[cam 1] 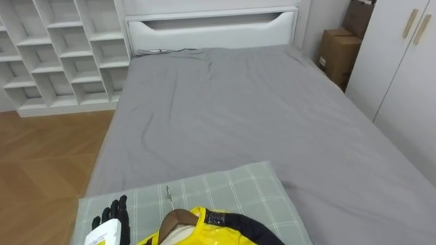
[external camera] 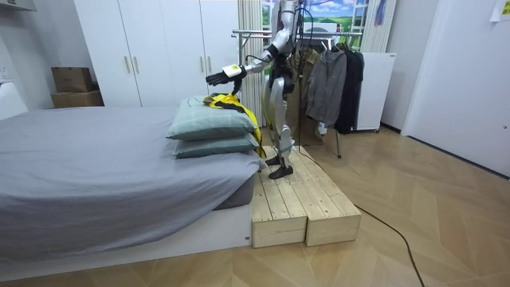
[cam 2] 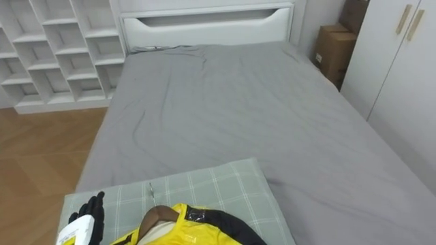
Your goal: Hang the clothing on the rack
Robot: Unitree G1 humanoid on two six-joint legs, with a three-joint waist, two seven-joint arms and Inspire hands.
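Observation:
A yellow jacket with black sleeves (cam 1: 208, 231) lies on a green checked pillow (cam 1: 231, 187) at the near end of the bed. A brown wooden hanger (cam 1: 178, 219) sits in its collar, and the metal hook (cam 1: 169, 197) points toward the headboard. My left hand (cam 1: 112, 216) hovers over the pillow's left part, just left of the jacket, with straight black fingers and nothing in it. In the room view I stand on a wooden platform (external camera: 303, 203) at the bed's foot, with that hand (external camera: 217, 78) stretched above the jacket (external camera: 227, 102) and two stacked pillows (external camera: 209, 126).
The grey bed (cam 1: 259, 109) stretches ahead to a white headboard (cam 1: 211, 27). White cubby shelves (cam 1: 61, 54) stand to the left, a cardboard box (cam 1: 338, 54) and white wardrobe (cam 1: 402, 68) to the right. Behind me a clothes rack (external camera: 335, 76) holds dark garments.

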